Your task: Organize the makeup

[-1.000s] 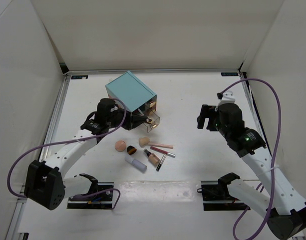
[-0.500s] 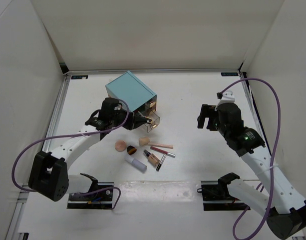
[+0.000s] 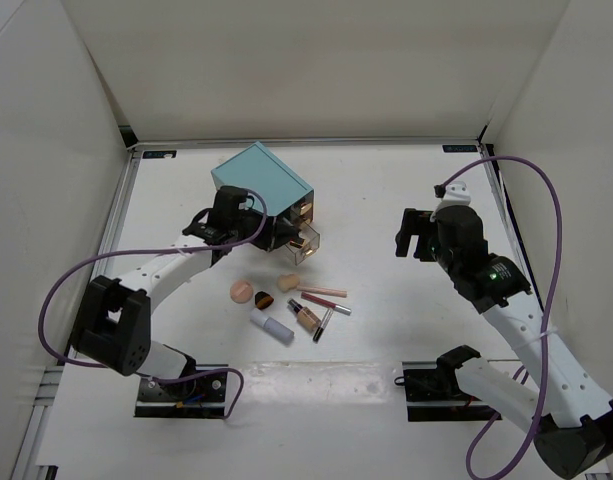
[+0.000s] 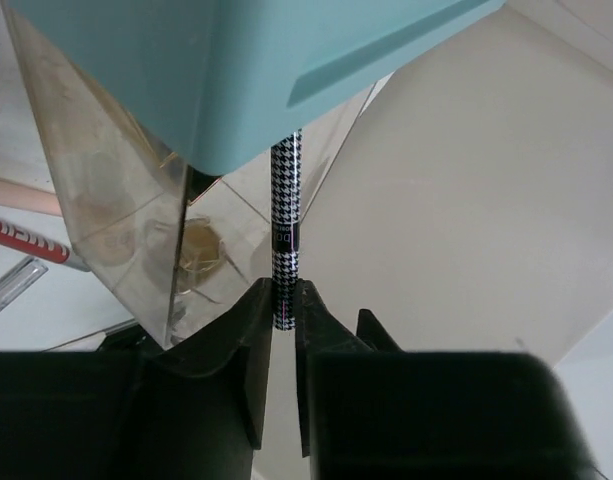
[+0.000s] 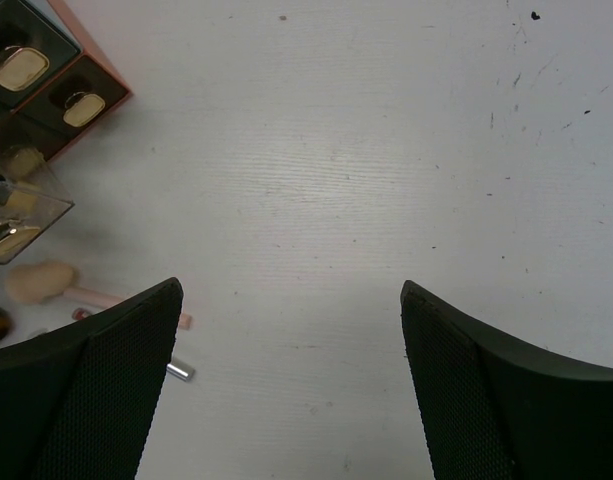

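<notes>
In the left wrist view my left gripper [image 4: 283,300] is shut on a slim black-and-white houndstooth tube [image 4: 287,215]. The tube's far end is hidden behind the edge of the teal box [image 4: 246,70], beside a pulled-out clear drawer [image 4: 106,210]. From above, the left gripper [image 3: 270,236] sits at the box's [image 3: 261,180] drawer side. The other makeup lies in front: peach puff [image 3: 242,291], beige sponge [image 3: 288,284], white tube [image 3: 272,327], foundation bottle [image 3: 306,316], slim pencils [image 3: 324,293]. My right gripper [image 3: 410,238] hangs open over bare table [image 5: 306,180], nothing between its fingers.
The clear drawer [image 3: 304,241] juts out of the box toward the makeup pile. The right wrist view catches the box's gold-knobbed drawers [image 5: 46,80] and the sponge [image 5: 31,282] at its left edge. White walls enclose the table on three sides.
My left gripper has moved right and slightly back, closer to the box's drawer side, still holding the houndstooth tube. The right arm has not moved.
</notes>
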Controlling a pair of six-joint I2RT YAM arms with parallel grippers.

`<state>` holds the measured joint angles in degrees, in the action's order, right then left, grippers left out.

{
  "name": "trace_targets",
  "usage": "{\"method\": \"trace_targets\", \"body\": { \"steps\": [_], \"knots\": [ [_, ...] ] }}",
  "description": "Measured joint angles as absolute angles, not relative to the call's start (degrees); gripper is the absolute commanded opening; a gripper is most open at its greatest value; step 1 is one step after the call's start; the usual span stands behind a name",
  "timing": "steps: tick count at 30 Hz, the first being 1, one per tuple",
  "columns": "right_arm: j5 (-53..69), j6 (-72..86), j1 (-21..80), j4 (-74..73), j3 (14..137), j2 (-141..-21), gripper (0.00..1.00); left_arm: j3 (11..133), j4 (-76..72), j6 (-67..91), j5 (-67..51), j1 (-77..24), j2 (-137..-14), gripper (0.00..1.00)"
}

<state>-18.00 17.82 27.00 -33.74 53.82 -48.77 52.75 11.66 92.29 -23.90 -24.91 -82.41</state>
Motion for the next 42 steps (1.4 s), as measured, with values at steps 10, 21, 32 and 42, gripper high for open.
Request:
{"method": "trace_targets", "body": {
  "steps": [10,21,32,42],
  "knots": [
    [-17.87,16.36,27.00,-33.80,53.84,-49.98,0.94,54.92,11.33,90.15,-22.87,-24.91,-82.87,0.91],
    [-1.76,6.74,27.11,-32.99,53.23,-49.87,0.91,62.70,13.23,79.77,-20.99,-26.87,-82.91,0.96],
    [7.38,3.29,39.59,-24.71,41.47,-57.91,0.66,79.68,26.28,53.01,-1.61,-35.03,-77.82,0.98],
    [-3.11,1.69,53.41,-12.73,34.26,-71.09,0.59,81.28,49.06,42.46,29.02,-45.76,-75.37,0.98]
  ]
}}
